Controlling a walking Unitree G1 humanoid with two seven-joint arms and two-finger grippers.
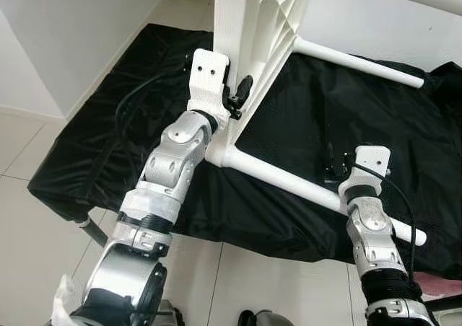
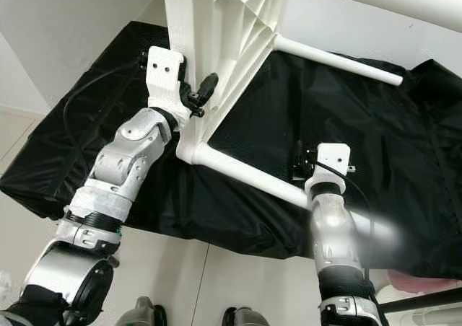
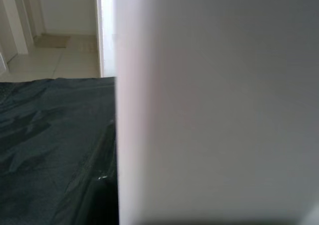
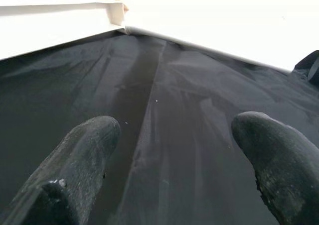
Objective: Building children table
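Observation:
The white children's table (image 1: 249, 23) stands on edge on the black cloth, its ribbed underside facing right. Two round white legs stick out sideways: a near one (image 1: 289, 183) and a far one (image 1: 361, 63). My left gripper (image 1: 237, 95) is at the table top's near edge, shut on it, with one black finger lying on the ribbed underside; the white panel (image 3: 214, 105) sits close against the left wrist camera. My right gripper (image 4: 177, 130) hovers open just beyond the near leg, low over the cloth, with nothing between its fingers (image 4: 89, 150).
A black cloth (image 1: 108, 146) covers a low platform whose front edge runs just before my arms. A white wall (image 1: 65, 30) and tiled floor (image 1: 29, 232) lie to the left. Something pink (image 1: 442, 286) lies at the lower right.

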